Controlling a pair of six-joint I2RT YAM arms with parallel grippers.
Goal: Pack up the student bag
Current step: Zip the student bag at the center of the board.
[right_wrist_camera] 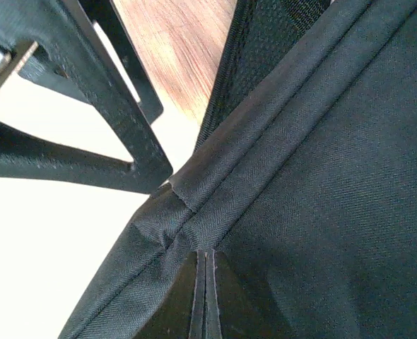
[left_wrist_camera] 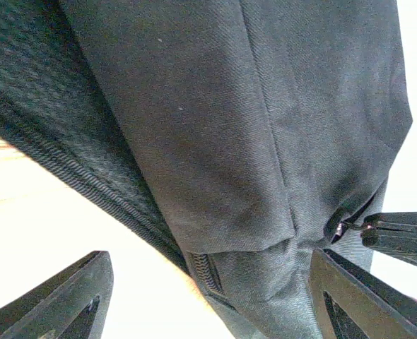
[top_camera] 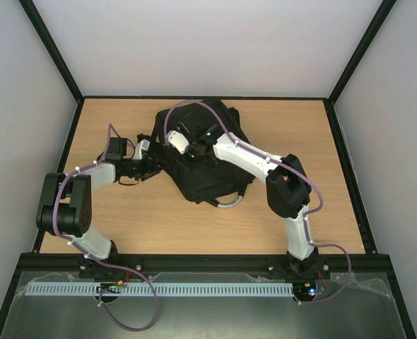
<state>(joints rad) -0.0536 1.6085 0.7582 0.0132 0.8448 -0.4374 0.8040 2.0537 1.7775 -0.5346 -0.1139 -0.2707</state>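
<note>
From above, steady the bag centred on the table, left gripper at its edge, right gripper on top; at the left wrist, leave spread fingers straddling it; at the right wrist, tug gently, fingers clenched on its seam.

Left of the student bag, the left arm pairs smooth white shells with chunky matte-black joint housings. The right arm, right of the bag, is built the same. A purple cable runs along each arm, tied on with small white clips, and slack loops hang by the black bases nearer than the bag. Small green lights glow on the wrist over the bag. The left end effector has flat black fingers with triangular cut-outs; the right end effector shows only slim dark ones.
</note>
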